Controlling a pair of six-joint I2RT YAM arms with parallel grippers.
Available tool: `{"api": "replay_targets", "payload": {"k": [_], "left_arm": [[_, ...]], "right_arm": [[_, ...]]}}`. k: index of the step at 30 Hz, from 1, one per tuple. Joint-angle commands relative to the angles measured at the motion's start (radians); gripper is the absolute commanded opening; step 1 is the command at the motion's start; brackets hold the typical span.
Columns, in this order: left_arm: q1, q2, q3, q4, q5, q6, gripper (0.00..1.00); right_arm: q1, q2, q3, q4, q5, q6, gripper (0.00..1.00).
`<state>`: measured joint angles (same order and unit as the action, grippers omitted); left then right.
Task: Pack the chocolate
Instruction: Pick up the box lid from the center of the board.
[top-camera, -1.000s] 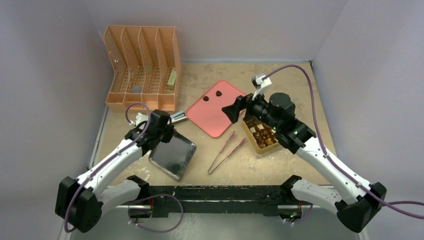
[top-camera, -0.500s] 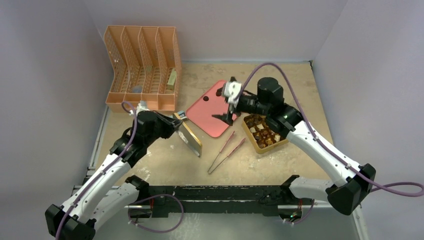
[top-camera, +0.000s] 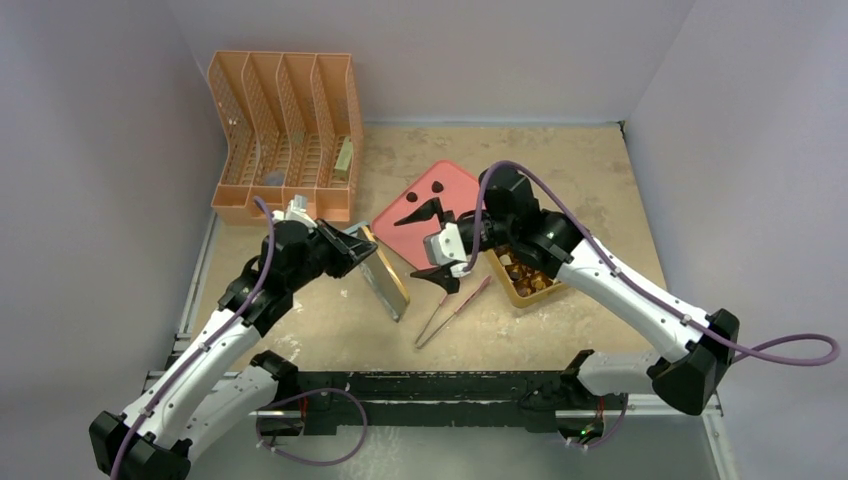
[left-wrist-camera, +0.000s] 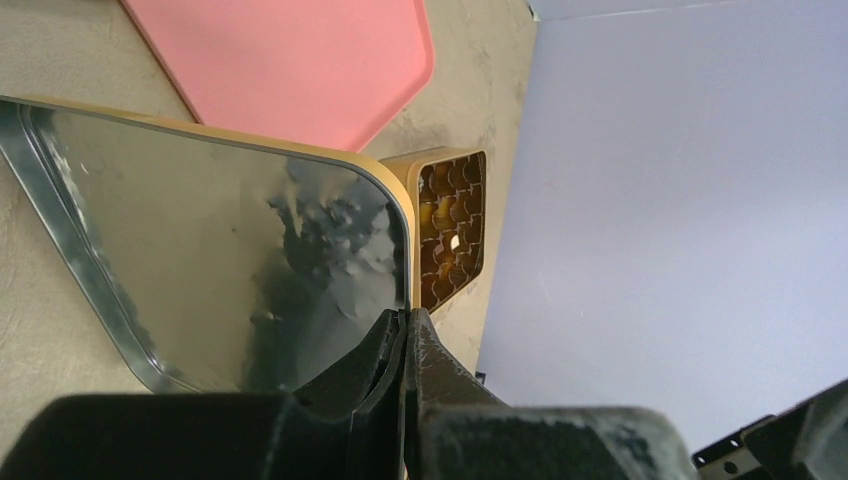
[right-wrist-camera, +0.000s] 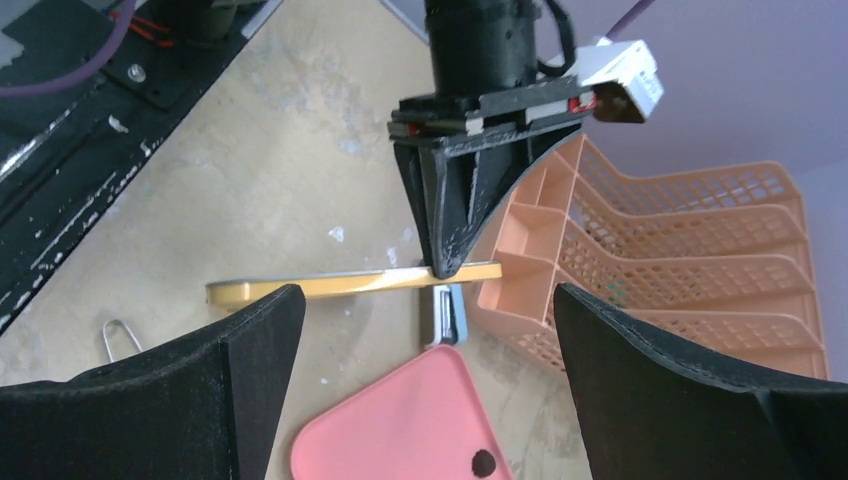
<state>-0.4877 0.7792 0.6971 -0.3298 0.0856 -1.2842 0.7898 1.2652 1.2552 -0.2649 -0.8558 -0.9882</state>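
Observation:
The chocolate (top-camera: 524, 270) fills the gold gridded box (top-camera: 519, 297) at centre right, also in the left wrist view as chocolate (left-wrist-camera: 447, 225). Two dark pieces (top-camera: 411, 199) lie on the pink tray (top-camera: 452, 182); one piece (right-wrist-camera: 483, 463) shows in the right wrist view. My left gripper (top-camera: 362, 243) is shut on the rim of the gold lid (top-camera: 386, 281), holding it on edge, silvery inside (left-wrist-camera: 220, 260) toward its camera. My right gripper (top-camera: 433, 246) is open wide, facing the lid (right-wrist-camera: 340, 285) from the right, nothing between its fingers (right-wrist-camera: 215, 385).
An orange file rack (top-camera: 285, 135) stands at the back left. Pink tongs (top-camera: 455, 305) lie on the table in front of the tray. A small silver and blue object (right-wrist-camera: 447, 312) lies between the tray and the rack. Walls close in on three sides.
The left gripper raised the lid from flat on the table to standing on edge. The right gripper turned and moved a little left and forward, from over the tray to its front edge, to face the lid.

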Motion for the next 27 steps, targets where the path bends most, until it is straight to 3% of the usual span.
{"api": "replay_targets", "payload": {"k": [1, 6, 11, 15, 20, 27], "left_arm": [[0.000, 0.006, 0.060, 0.017, 0.062, 0.063, 0.00], [-0.002, 0.007, 0.073, 0.004, 0.053, 0.078, 0.00], [-0.001, 0.023, 0.089, 0.008, 0.058, 0.077, 0.00], [0.000, 0.043, 0.102, 0.010, 0.063, 0.082, 0.00], [-0.001, 0.048, 0.097, 0.012, 0.057, 0.079, 0.00], [-0.001, 0.048, 0.083, 0.009, 0.062, 0.077, 0.00]], "right_arm": [[0.044, 0.006, -0.015, -0.052, 0.084, -0.131, 0.96], [0.163, 0.072, 0.052, -0.217, 0.363, -0.363, 0.96], [0.253, 0.030, -0.008, -0.240, 0.440, -0.468, 0.94], [0.351, 0.041, -0.019, -0.303, 0.591, -0.537, 0.91], [0.447, 0.095, -0.030, -0.329, 0.788, -0.611, 0.82], [0.489, 0.175, -0.063, -0.294, 1.020, -0.735, 0.76]]}}
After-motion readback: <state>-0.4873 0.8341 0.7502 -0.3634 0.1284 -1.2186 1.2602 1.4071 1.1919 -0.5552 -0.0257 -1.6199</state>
